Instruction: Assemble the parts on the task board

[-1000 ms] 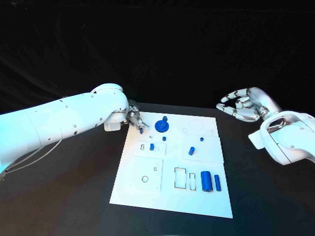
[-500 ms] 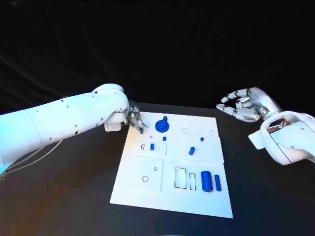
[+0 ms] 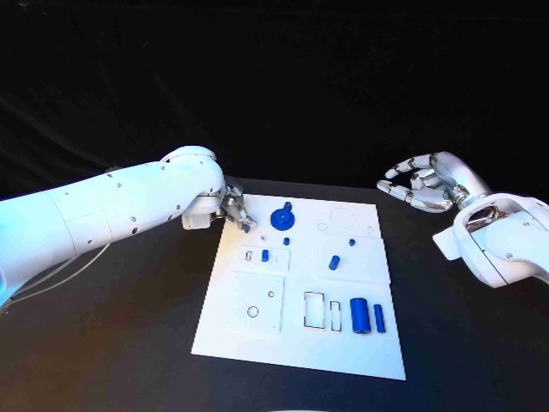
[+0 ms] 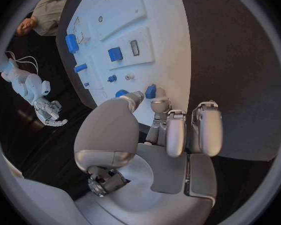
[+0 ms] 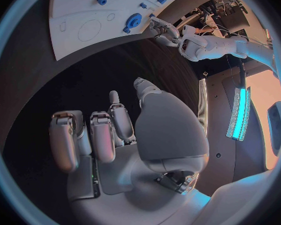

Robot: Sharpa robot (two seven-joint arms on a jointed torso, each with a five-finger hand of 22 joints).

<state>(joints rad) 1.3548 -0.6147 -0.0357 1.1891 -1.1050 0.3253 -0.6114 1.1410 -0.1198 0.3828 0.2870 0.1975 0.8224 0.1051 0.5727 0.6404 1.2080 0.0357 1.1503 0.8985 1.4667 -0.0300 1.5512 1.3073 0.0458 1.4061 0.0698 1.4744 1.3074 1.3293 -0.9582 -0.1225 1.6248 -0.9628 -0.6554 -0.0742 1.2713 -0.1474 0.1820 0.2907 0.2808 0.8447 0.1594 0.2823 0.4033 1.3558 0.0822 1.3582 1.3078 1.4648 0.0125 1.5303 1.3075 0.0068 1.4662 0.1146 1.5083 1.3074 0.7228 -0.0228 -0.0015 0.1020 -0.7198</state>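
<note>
Black table, task board [image 3: 302,343] lengthwise, left hand [image 3: 234,209] fingers at blue part [image 4: 151,91], right hand [image 3: 420,184] fingers curled

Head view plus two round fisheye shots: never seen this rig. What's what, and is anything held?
It is a two-armed robot at a black table. The square picture comes from its head camera; each round one comes from a camera at a wrist, behind that arm's own hand. The white task board lies in the middle with small blue parts on it, among them a blue gear and a blue cylinder. The left hand is at the board's far left corner, its fingers at a small blue part but not holding it. The right hand hovers off the board, fingers curled, holding nothing.
</note>
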